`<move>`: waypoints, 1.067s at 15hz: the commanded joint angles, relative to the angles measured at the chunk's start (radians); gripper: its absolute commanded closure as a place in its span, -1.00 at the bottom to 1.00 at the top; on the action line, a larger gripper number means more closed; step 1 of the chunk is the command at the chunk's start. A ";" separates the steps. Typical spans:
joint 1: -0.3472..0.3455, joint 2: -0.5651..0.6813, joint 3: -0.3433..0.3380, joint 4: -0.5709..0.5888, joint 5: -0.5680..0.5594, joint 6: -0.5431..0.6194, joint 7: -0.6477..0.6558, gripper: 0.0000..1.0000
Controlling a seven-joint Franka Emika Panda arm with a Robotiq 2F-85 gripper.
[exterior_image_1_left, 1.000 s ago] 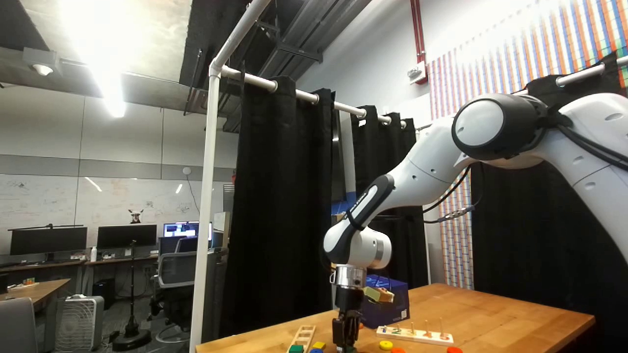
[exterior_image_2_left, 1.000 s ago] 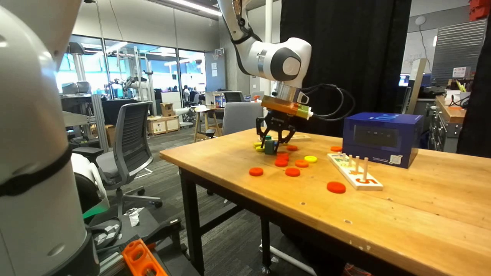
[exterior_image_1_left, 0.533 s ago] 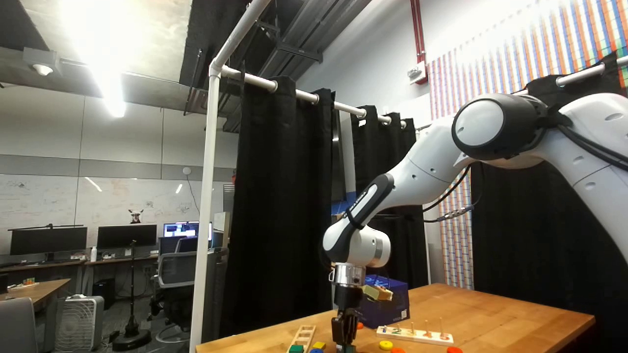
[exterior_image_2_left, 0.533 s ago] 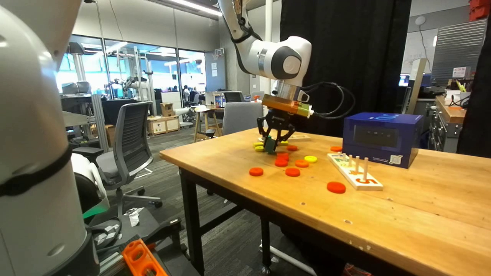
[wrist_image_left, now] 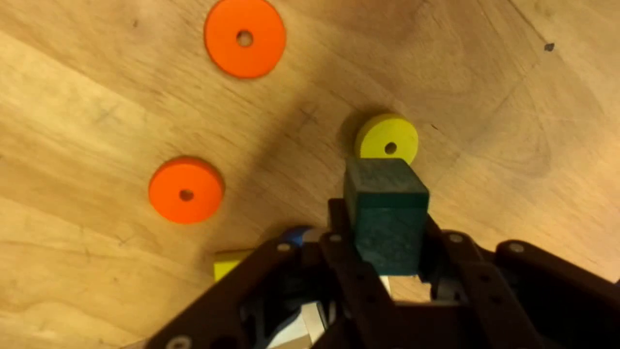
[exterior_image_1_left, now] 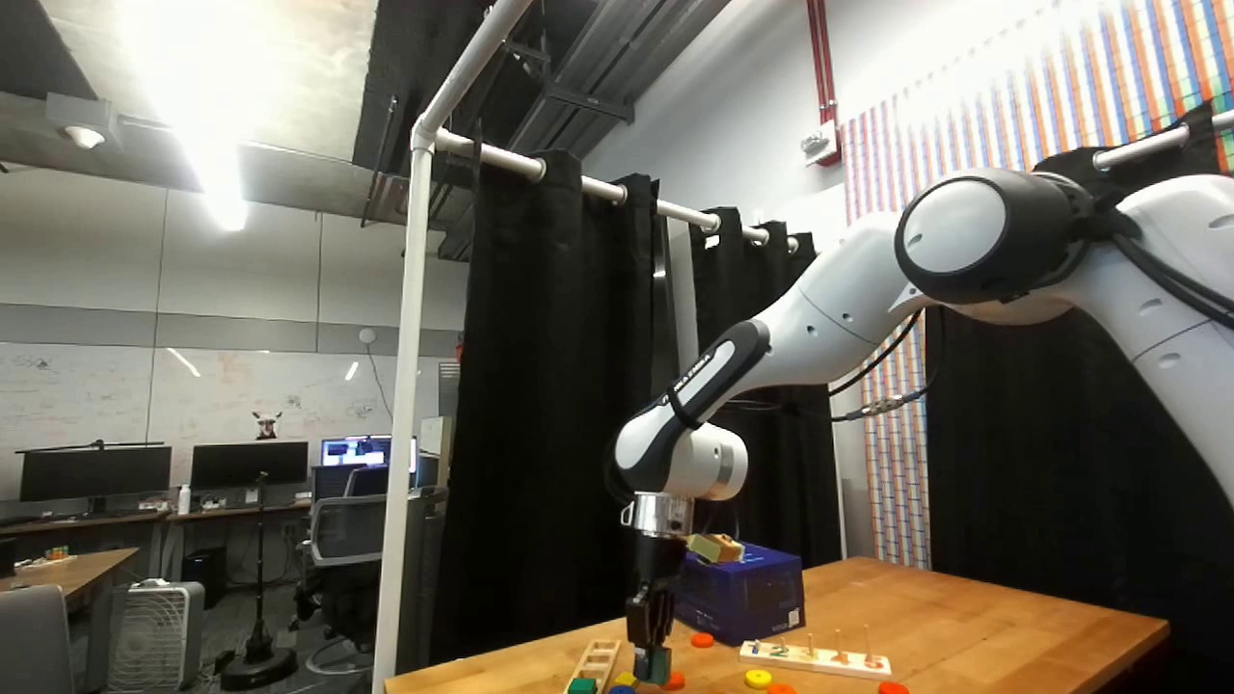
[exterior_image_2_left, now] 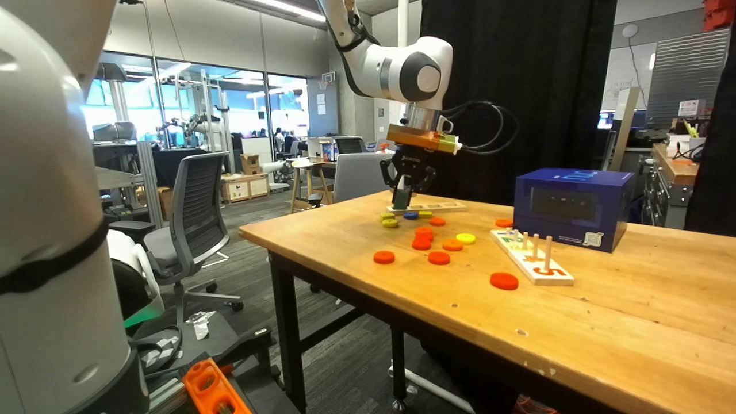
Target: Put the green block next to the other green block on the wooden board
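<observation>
My gripper is shut on a dark green block, with a finger on each side. The gripper and the held block hang a little above the table in both exterior views. The other green block sits at the near end of a narrow slotted wooden frame, left of the gripper. In the exterior view from the robot's side, the held block is in front of that frame's left end, and the other green block is hidden. The broad light-tan wooden board is the tabletop.
Near the gripper lie a yellow block, a blue disc and a yellow disc. Several orange discs are spread over the table. A pegboard and a dark blue box stand on the table too.
The green block, low at the tabletop earlier and tilted half a second ago, is now lifted in my gripper. Arm and block have moved up and toward the slotted frame.
</observation>
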 commanded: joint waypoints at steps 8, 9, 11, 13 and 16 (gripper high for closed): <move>0.047 0.022 0.029 0.130 -0.129 0.018 -0.001 0.66; 0.050 0.033 0.027 0.145 -0.148 0.021 -0.003 0.66; 0.051 0.051 0.027 0.169 -0.176 0.030 -0.006 0.66; 0.054 0.076 0.027 0.194 -0.203 0.038 -0.011 0.66; 0.059 0.126 0.025 0.242 -0.243 0.038 -0.018 0.66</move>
